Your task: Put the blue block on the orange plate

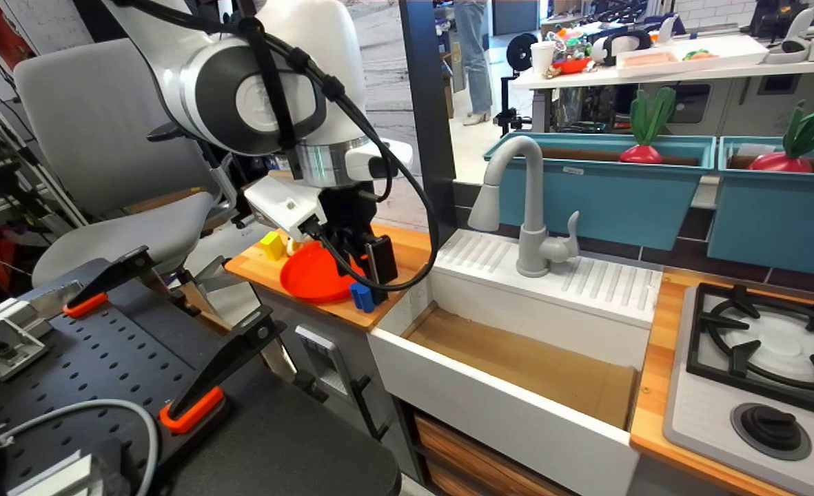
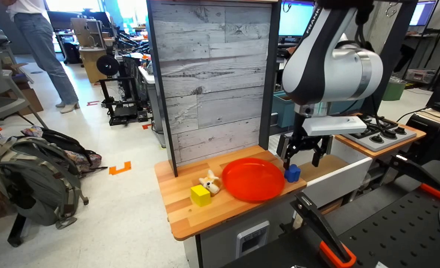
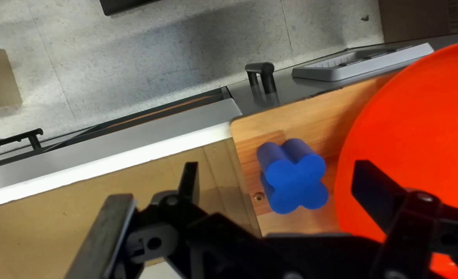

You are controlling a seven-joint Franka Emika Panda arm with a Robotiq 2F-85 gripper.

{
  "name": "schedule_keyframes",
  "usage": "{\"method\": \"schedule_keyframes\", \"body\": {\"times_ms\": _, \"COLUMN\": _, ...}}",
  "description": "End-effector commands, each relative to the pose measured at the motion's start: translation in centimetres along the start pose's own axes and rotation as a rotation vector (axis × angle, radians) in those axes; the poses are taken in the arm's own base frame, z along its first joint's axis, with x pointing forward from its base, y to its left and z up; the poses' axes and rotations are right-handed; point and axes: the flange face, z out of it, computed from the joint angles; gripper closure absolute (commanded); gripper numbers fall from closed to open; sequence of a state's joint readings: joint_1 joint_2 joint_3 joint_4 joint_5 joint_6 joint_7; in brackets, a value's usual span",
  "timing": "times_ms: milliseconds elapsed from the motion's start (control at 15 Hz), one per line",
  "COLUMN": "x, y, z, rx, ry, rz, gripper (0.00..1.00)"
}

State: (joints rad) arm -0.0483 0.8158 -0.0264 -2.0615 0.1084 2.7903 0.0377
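Note:
The blue block is small with a four-lobed top. It stands upright on the wooden counter beside the sink edge in both exterior views [image 1: 362,297] [image 2: 292,174] and in the wrist view [image 3: 296,182]. The orange plate lies flat close beside the block, apart from it, in both exterior views [image 1: 313,275] [image 2: 253,180] and at the right of the wrist view [image 3: 415,116]. My gripper [image 2: 301,164] is open and points down above the block. In the wrist view its fingers [image 3: 277,166] are spread on either side of the block, one over the plate and one over the sink.
A yellow block [image 2: 200,195] and a small plush dog [image 2: 210,183] sit on the counter beyond the plate. A white sink [image 1: 503,386] with a grey faucet [image 1: 532,227] adjoins the block's side. A stove [image 1: 682,406] stands past it. Black clamps [image 2: 322,223] rise near the counter front.

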Motion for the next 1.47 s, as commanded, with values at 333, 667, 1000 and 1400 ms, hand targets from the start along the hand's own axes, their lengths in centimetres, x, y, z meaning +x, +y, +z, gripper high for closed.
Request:
{"method": "schedule_keyframes", "body": {"times_ms": 333, "x": 1.4, "y": -1.2, "z": 2.9, "rx": -0.006, "ry": -0.001, "rz": -0.017, "gripper": 0.29}}
{"method": "schedule_keyframes", "body": {"times_ms": 667, "x": 1.8, "y": -1.1, "z": 2.7, "rx": -0.001, "ry": -0.002, "rz": -0.012, "gripper": 0.68}}
{"method": "schedule_keyframes", "body": {"times_ms": 1000, "x": 2.1, "y": -1.0, "z": 2.3, "rx": 0.0, "ry": 0.004, "rz": -0.008, "gripper": 0.8}}
{"method": "schedule_keyframes", "body": {"times_ms": 1400, "x": 1.1, "y": -1.0, "z": -0.3, "rx": 0.027, "ry": 0.018, "rz": -0.015, "gripper": 0.8}}
